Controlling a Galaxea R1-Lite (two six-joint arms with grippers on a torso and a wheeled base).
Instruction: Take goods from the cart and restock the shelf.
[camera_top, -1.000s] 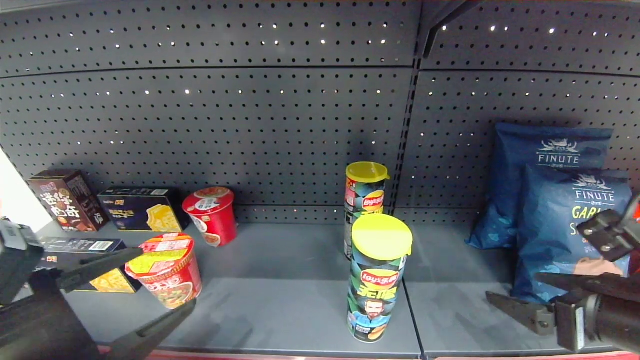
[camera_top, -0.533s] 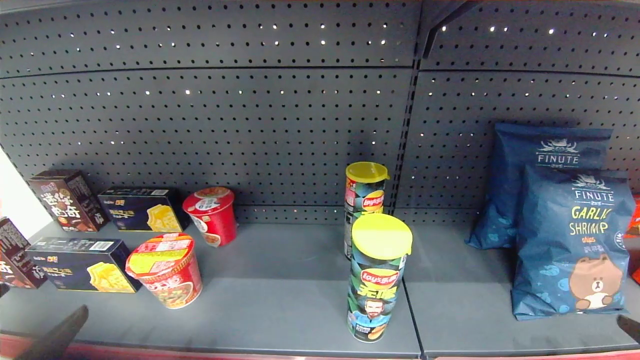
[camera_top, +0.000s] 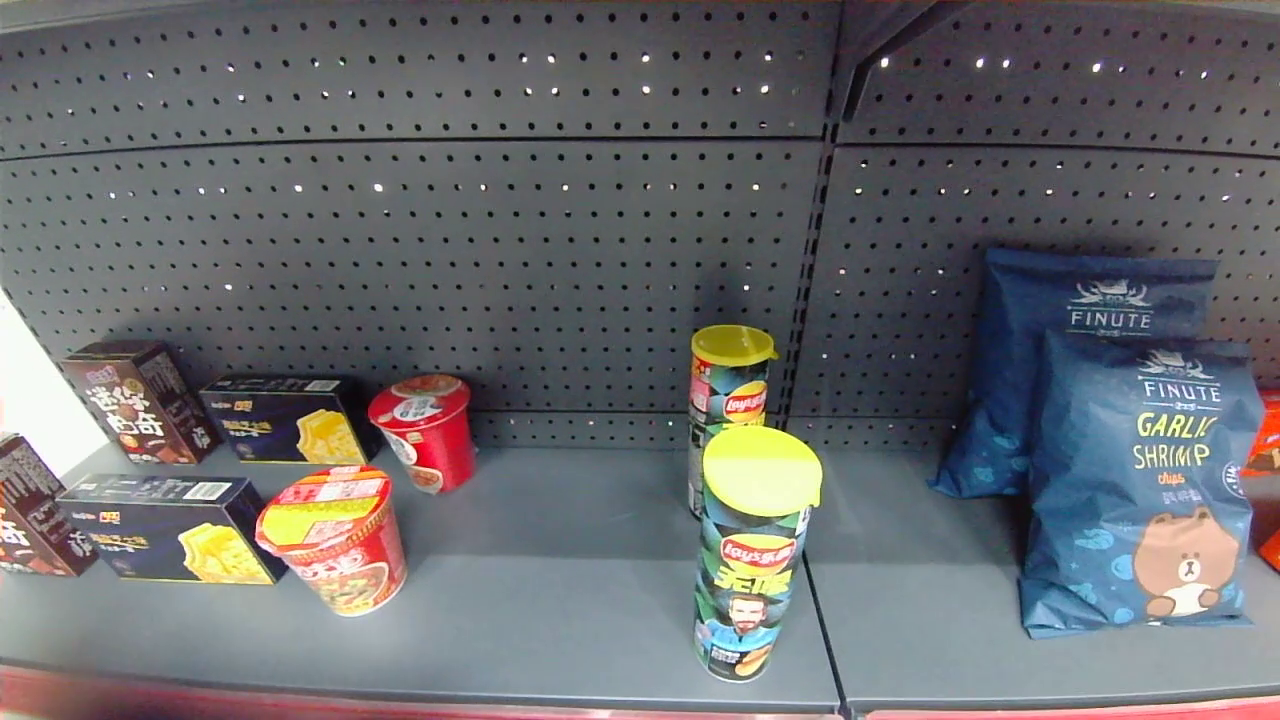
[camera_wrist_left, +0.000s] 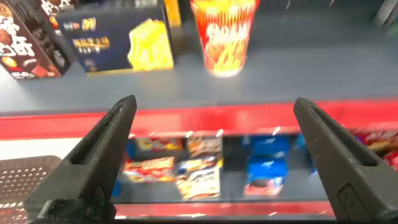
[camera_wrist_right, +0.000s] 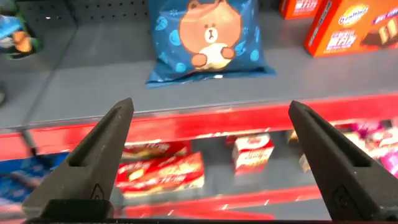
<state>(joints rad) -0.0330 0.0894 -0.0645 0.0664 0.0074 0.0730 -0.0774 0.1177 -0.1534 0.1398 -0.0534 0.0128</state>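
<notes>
The grey shelf (camera_top: 560, 590) holds two yellow-lidded chip cans (camera_top: 760, 555), two red noodle cups (camera_top: 335, 540), dark blue boxes (camera_top: 165, 528), brown boxes (camera_top: 140, 400) and two blue snack bags (camera_top: 1140, 485). My left gripper (camera_wrist_left: 214, 102) is open and empty, just in front of the shelf's red front edge (camera_wrist_left: 199, 118), facing a noodle cup (camera_wrist_left: 224, 34) and a dark blue box (camera_wrist_left: 118, 40). My right gripper (camera_wrist_right: 210, 104) is open and empty too, in front of the red edge (camera_wrist_right: 205, 127) and facing the bear-printed blue bag (camera_wrist_right: 208, 37).
A perforated back panel (camera_top: 500, 250) closes the shelf behind the goods. Orange boxes (camera_wrist_right: 348, 25) stand to the right of the blue bags. A lower shelf carries more packets (camera_wrist_left: 199, 171) and red boxes (camera_wrist_right: 161, 171). Free shelf room lies between the noodle cups and the chip cans.
Both open grippers, in the head view's lower corners one second ago, have pulled back and down out of it. The goods on the shelf have not moved.
</notes>
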